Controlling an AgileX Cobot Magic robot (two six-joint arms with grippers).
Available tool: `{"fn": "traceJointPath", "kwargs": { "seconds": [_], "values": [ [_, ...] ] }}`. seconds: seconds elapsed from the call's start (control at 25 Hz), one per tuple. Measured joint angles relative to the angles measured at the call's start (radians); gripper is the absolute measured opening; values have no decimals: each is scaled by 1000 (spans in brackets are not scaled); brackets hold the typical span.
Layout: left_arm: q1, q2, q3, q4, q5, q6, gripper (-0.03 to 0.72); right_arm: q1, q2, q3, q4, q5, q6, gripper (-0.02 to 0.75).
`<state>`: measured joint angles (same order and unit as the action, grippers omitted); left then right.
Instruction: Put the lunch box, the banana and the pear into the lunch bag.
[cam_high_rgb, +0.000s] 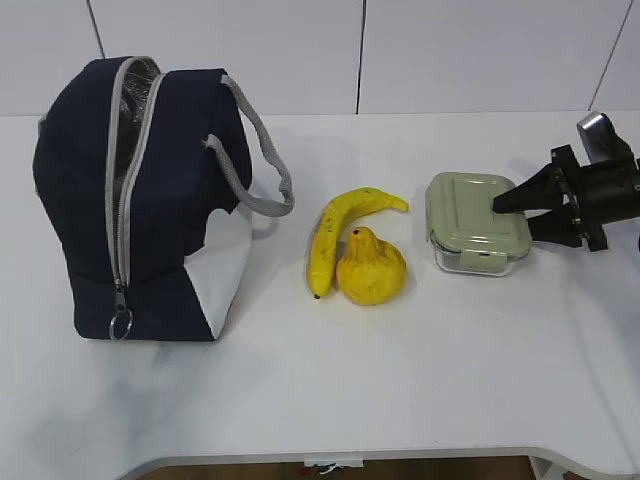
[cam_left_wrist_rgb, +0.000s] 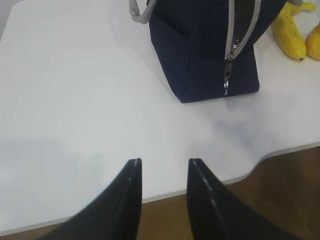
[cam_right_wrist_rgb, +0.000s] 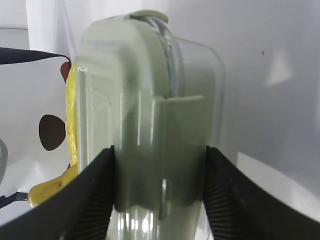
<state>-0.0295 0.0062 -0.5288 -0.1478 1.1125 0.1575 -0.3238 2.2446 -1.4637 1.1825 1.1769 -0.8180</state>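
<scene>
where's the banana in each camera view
Exterior view: the banana lies mid-table, curving beside the pear.
Left wrist view: only its dark-tipped end shows, top right corner.
Right wrist view: a yellow strip at the left, behind the lunch box.
Shared landmark: the white table.

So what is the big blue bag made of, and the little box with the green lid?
The lunch bag looks like soft navy fabric with white side panels: it sags and creases, and something silvery lines the open top, maybe foil. The lunch box looks like hard plastic: a matte pale green lid over a clear, shiny base you can see through. The base could be glass; the pictures cannot settle that.
</scene>
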Motion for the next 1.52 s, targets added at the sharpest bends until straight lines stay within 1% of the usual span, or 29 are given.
{"fn": "traceJointPath", "kwargs": {
  "seconds": [0.24, 0.44, 0.6, 0.88, 1.28, 1.52],
  "values": [
    [0, 0, 0, 0, 0, 0, 239, 0, 0, 0, 4, 0, 0, 419],
    [0, 0, 0, 0, 0, 0, 239, 0, 0, 0, 4, 0, 0, 388],
    [0, 0, 0, 0, 0, 0, 239, 0, 0, 0, 4, 0, 4, 385],
    [0, 0, 0, 0, 0, 0, 239, 0, 0, 0, 4, 1, 73, 383],
    [0, 0, 0, 19, 0, 0, 239, 2, -56, 0, -52, -17, 140, 382],
    [0, 9, 0, 19, 0, 0, 239, 45, -101, 0, -45, -17, 148, 382]
  ]
}}
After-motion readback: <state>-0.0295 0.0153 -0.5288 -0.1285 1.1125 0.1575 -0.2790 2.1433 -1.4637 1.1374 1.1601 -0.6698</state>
